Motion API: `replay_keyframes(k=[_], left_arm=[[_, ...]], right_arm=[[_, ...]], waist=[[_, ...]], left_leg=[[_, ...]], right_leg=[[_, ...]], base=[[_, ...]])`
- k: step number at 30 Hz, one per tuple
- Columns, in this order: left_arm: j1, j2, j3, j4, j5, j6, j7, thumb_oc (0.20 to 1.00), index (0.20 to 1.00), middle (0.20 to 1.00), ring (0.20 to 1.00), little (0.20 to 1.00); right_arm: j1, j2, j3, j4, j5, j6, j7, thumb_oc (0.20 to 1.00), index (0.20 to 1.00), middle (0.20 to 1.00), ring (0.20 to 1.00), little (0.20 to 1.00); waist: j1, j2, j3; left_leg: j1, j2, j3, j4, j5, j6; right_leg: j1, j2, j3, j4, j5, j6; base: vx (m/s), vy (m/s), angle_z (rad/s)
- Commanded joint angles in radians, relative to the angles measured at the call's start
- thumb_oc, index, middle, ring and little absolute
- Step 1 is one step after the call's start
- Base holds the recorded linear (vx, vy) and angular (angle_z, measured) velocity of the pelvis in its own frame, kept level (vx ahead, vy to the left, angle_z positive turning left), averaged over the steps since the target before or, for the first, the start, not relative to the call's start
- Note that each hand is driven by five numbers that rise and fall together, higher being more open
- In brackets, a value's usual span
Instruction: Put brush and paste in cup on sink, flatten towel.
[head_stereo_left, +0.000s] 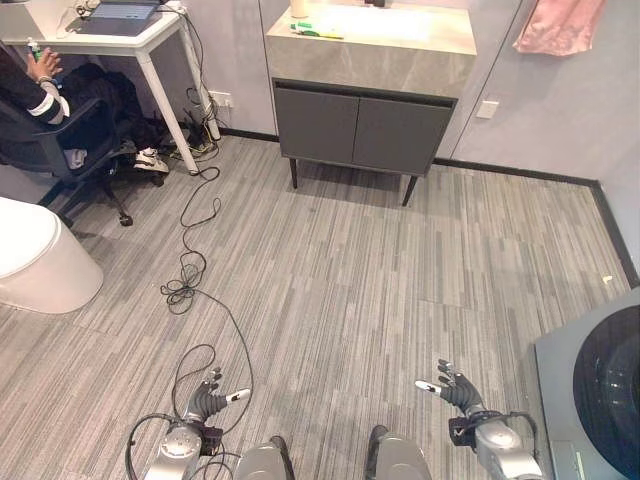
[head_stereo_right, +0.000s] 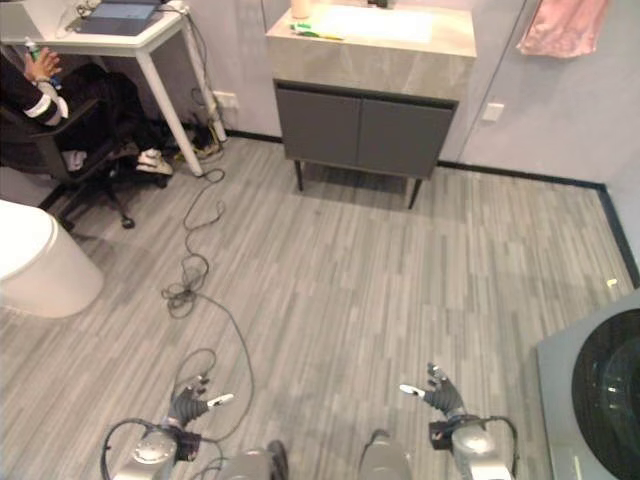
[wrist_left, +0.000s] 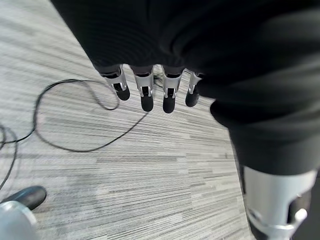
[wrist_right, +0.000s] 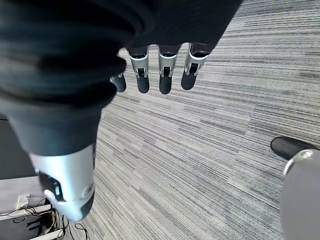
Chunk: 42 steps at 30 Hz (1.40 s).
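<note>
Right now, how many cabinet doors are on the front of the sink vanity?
2: the left door and the right door, side by side below the sink counter, both closed. Its sides are out of sight.

Far ahead of me, the sink (head_stereo_left: 385, 22) sits bright and pale in the beige counter (head_stereo_left: 370, 55) over a grey two-door cabinet. At the counter's far left corner stands the cup (head_stereo_left: 299, 8), light-coloured and upright, its top cut off by the edge of my view. Just beside it, nearer me, the brush (head_stereo_left: 322, 34) and the paste (head_stereo_left: 303, 26) lie flat on the counter's left end, green and close together; I cannot tell them apart with certainty. Far right, the pink towel (head_stereo_left: 560, 25) hangs bunched and creased against the wall.
</note>
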Motion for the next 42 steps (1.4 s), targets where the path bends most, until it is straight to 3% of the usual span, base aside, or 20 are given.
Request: replay_keyframes(k=[1, 10, 14, 23, 31, 34, 37, 40, 41, 42], left_arm=[[-0.011, 0.003, 0.005, -0.029, -0.035, -0.041, 0.018, 1.0, 1.0, 1.0, 1.0, 1.0], [0.002, -0.009, -0.002, -0.016, -0.039, -0.028, 0.019, 1.0, 1.0, 1.0, 1.0, 1.0], [0.017, -0.027, 0.009, -0.001, -0.05, -0.02, 0.015, 1.0, 1.0, 1.0, 1.0, 1.0], [0.011, -0.015, -0.012, 0.023, 0.027, 0.0, 0.003, 1.0, 1.0, 1.0, 1.0, 1.0], [0.013, 0.006, -0.003, 0.001, 0.043, 0.004, 0.011, 1.0, 1.0, 1.0, 1.0, 1.0], [0.018, 0.022, 0.001, -0.023, 0.051, 0.007, 0.011, 1.0, 1.0, 1.0, 1.0, 1.0], [0.039, 0.046, 0.004, -0.073, 0.054, 0.006, 0.013, 1.0, 1.0, 1.0, 1.0, 1.0], [0.041, 0.047, 0.004, -0.069, 0.057, 0.008, 0.013, 1.0, 1.0, 1.0, 1.0, 1.0], [0.037, 0.047, -0.002, -0.059, 0.072, 0.01, 0.013, 1.0, 1.0, 1.0, 1.0, 1.0], [0.033, 0.046, 0.003, -0.049, 0.076, 0.008, 0.017, 1.0, 1.0, 1.0, 1.0, 1.0]], right_arm=[[-0.009, 0.011, -0.013, 0.01, 0.026, -0.035, -0.025, 1.0, 1.0, 1.0, 1.0, 1.0], [-0.009, 0.018, -0.014, 0.036, -0.006, -0.022, -0.061, 1.0, 1.0, 1.0, 1.0, 1.0], [-0.008, 0.02, -0.012, 0.072, -0.001, -0.003, -0.055, 1.0, 1.0, 1.0, 1.0, 1.0], [-0.034, 0.027, 0.01, 0.17, -0.003, 0.031, -0.028, 1.0, 1.0, 1.0, 1.0, 1.0], [-0.046, 0.043, 0.005, 0.185, 0.005, 0.038, -0.026, 1.0, 1.0, 1.0, 1.0, 1.0], [-0.042, 0.042, 0.004, 0.155, 0.003, 0.035, -0.027, 1.0, 1.0, 1.0, 1.0, 1.0], [-0.039, 0.027, 0.006, 0.079, 0.002, 0.025, -0.034, 1.0, 1.0, 1.0, 1.0, 1.0], [-0.04, 0.028, 0.005, 0.064, 0.002, 0.023, -0.034, 1.0, 1.0, 1.0, 1.0, 1.0], [-0.042, 0.026, 0.006, 0.055, 0.006, 0.016, -0.037, 1.0, 1.0, 1.0, 1.0, 1.0], [-0.044, 0.027, 0.007, 0.058, 0.006, 0.015, -0.04, 1.0, 1.0, 1.0, 1.0, 1.0]], waist=[[-0.002, -0.005, -0.005], [-0.001, -0.012, -0.023], [0.008, -0.008, -0.049], [0.025, -0.01, -0.056], [0.031, -0.012, -0.049], [0.025, -0.008, -0.036], [0.009, 0.013, 0.011], [0.01, 0.019, 0.02], [-0.016, 0.022, 0.026], [-0.022, 0.025, 0.024]], left_leg=[[0.038, 0.026, -0.003, 0.037, -0.002, 0.002], [0.076, 0.026, 0.009, -0.04, 0.029, 0.002], [0.103, 0.004, 0.017, -0.129, 0.063, 0.001], [0.12, -0.043, 0.013, -0.186, 0.07, 0.013], [0.1, -0.089, 0.012, -0.209, 0.058, 0.05], [0.091, -0.107, 0.007, -0.224, 0.057, 0.067], [0.1, -0.129, 0.019, -0.231, 0.041, 0.111], [0.105, -0.126, 0.029, -0.235, 0.036, 0.114], [0.122, -0.134, 0.022, -0.25, 0.03, 0.114], [0.133, -0.138, 0.019, -0.265, 0.031, 0.109]], right_leg=[[0.055, 0.023, 0.001, 0.015, 0.036, -0.026], [0.093, 0.05, 0.004, -0.09, 0.075, -0.023], [0.137, 0.053, 0.011, -0.22, 0.125, -0.016], [0.176, 0.041, 0.027, -0.314, 0.173, 0.001], [0.137, 0.007, 0.053, -0.281, 0.198, 0.028], [0.08, -0.011, 0.067, -0.194, 0.226, 0.04], [-0.043, -0.033, 0.092, 0.017, 0.31, 0.051], [-0.07, -0.036, 0.07, 0.049, 0.295, 0.053], [-0.114, 0.039, 0.114, 0.003, 0.271, 0.049], [-0.134, 0.067, 0.13, -0.051, 0.266, 0.047]], base=[[0.04, -0.02, -0.04], [0.03, -0.01, -0.11], [0.04, 0.033, -0.05], [0.04, 0.062, -0.01], [0.05, 0.113, -0.04], [0.03, 0.13, -0.09], [0.03, 0.215, 0.03], [0.09, 0.122, -0.14], [0.22, 0.057, -0.32], [0.22, 0.059, -0.35]])
